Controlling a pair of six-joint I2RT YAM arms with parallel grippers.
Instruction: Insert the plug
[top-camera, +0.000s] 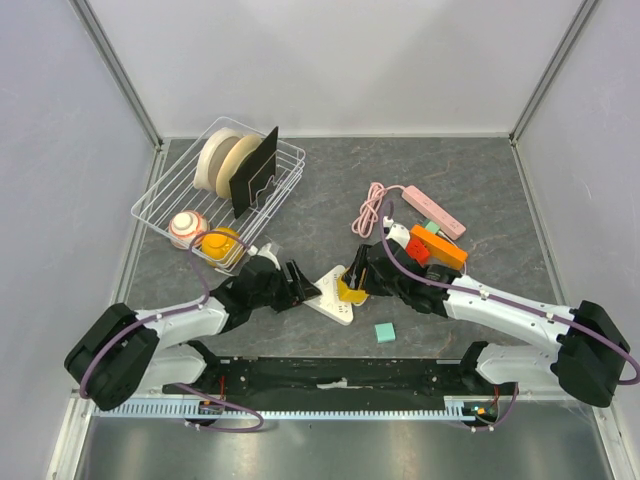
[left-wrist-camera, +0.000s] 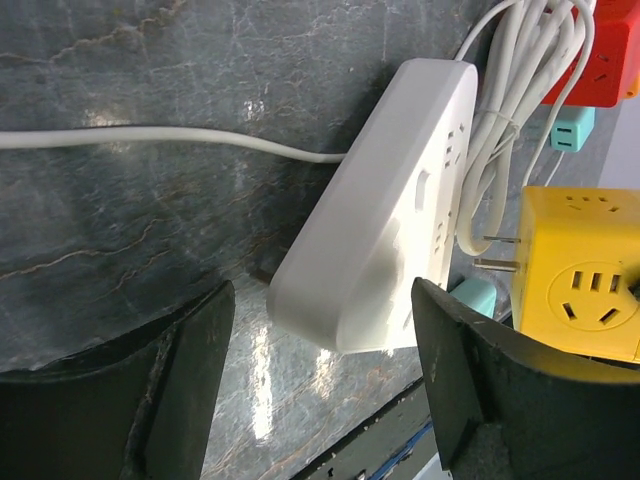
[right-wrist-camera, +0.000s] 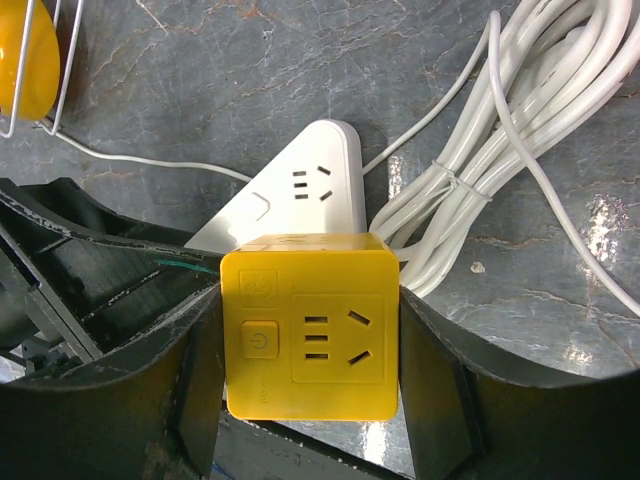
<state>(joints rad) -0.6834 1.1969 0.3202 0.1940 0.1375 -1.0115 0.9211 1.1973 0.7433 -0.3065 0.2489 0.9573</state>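
The plug is a yellow cube adapter (right-wrist-camera: 310, 330) with metal prongs (left-wrist-camera: 497, 252) on one side. My right gripper (right-wrist-camera: 310, 322) is shut on it, one finger on each flank, holding it just above the white triangular power strip (right-wrist-camera: 300, 190). In the left wrist view the prongs point toward the socket face of the white strip (left-wrist-camera: 385, 220) and stay a little short of it. My left gripper (left-wrist-camera: 322, 296) is open around the strip's near end, with a gap on both sides. From above, the cube (top-camera: 352, 288) and the strip (top-camera: 333, 300) meet between both grippers.
The strip's coiled white cable (right-wrist-camera: 520, 130) lies right beside it. A pink power strip (top-camera: 432, 211), an orange block (top-camera: 437, 247) and a red one (top-camera: 417, 252) sit behind the right arm. A small teal cube (top-camera: 384, 332) lies near the front. A wire rack (top-camera: 160, 205) stands at the back left.
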